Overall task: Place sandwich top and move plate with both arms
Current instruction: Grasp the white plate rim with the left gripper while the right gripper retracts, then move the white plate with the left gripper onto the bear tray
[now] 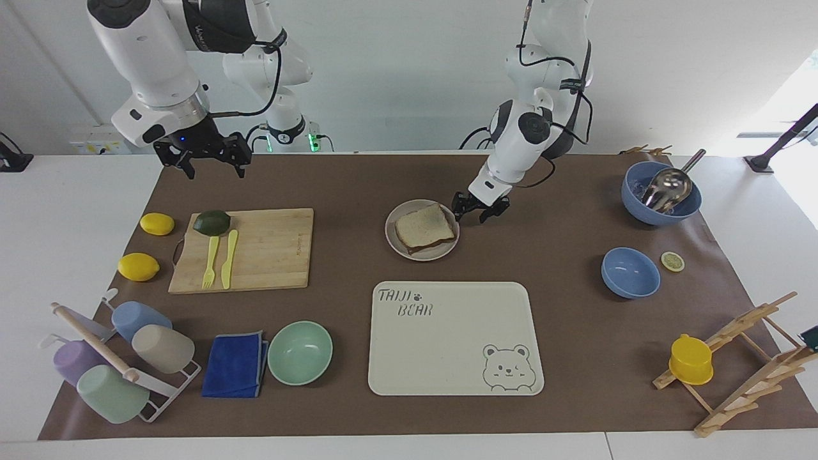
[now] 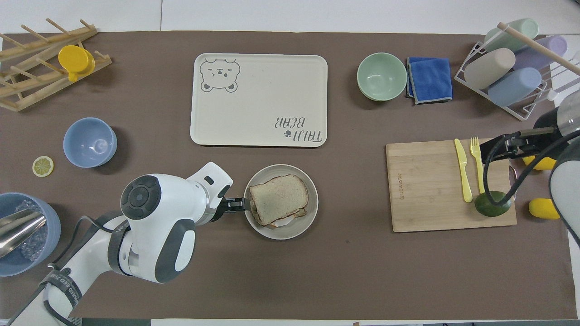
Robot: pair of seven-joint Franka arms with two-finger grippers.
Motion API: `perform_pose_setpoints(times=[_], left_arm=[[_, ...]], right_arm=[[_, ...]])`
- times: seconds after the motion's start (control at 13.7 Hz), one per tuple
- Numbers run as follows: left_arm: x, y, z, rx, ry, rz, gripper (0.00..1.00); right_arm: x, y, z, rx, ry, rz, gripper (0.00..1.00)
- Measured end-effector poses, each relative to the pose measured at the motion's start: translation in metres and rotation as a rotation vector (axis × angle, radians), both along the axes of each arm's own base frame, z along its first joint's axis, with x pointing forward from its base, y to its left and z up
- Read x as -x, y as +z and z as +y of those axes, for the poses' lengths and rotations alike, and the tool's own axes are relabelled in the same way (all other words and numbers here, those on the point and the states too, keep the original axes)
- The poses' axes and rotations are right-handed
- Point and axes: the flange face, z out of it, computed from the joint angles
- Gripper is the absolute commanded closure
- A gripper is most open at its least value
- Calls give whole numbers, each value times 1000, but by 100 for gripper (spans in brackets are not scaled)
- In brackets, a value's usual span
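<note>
Brown mat (image 1: 562, 319) covers a white worktop (image 1: 77, 191). The sandwich top (image 1: 424, 227) is light tan with a darker crust, on a beige-grey plate (image 1: 394, 243). The cream tray (image 1: 447, 358) carries a grey bear print. Mint bowl (image 1: 300, 352), blue cloth (image 1: 235, 364), yellow lemons (image 1: 138, 266), white arms with black grippers.

From my station I log: a white table (image 1: 77, 255) under a brown mat (image 1: 562, 332); a plain pale wall (image 1: 396, 76) along the robots' end; a white wall box (image 1: 99, 138) toward the right arm's end; bright daylight at the left arm's end.
</note>
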Motion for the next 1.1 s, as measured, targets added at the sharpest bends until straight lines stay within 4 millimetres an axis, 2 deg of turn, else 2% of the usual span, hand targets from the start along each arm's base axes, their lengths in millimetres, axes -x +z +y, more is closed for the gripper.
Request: perform_pose_setpoints(times=[0.29, 0.44, 0.58, 0.73, 0.8, 0.95, 1.02, 1.1], left_arm=[[3, -6, -7, 8, 0, 2, 35], [4, -11, -12, 7, -5, -3, 39], [6, -16, -16, 6, -10, -3, 45], [6, -19, -17, 5, -10, 1, 62], [6, -18, -17, 6, -8, 1, 74], [6, -17, -18, 10, -6, 0, 92], [6, -17, -19, 11, -6, 1, 100], [6, -17, -19, 12, -6, 1, 100]], right_arm=[[-2, 1, -17, -2, -27, -13, 0], [-4, 3, -32, -12, -52, -29, 0], [-4, 3, -36, -27, -58, -30, 0], [-4, 2, -36, -30, -57, -32, 0], [-5, 2, -39, -30, -63, -33, 0], [-4, 2, -51, -30, -84, -33, 0], [-4, 2, -55, -31, -92, -33, 0], [-4, 2, -57, -31, -94, -33, 0]])
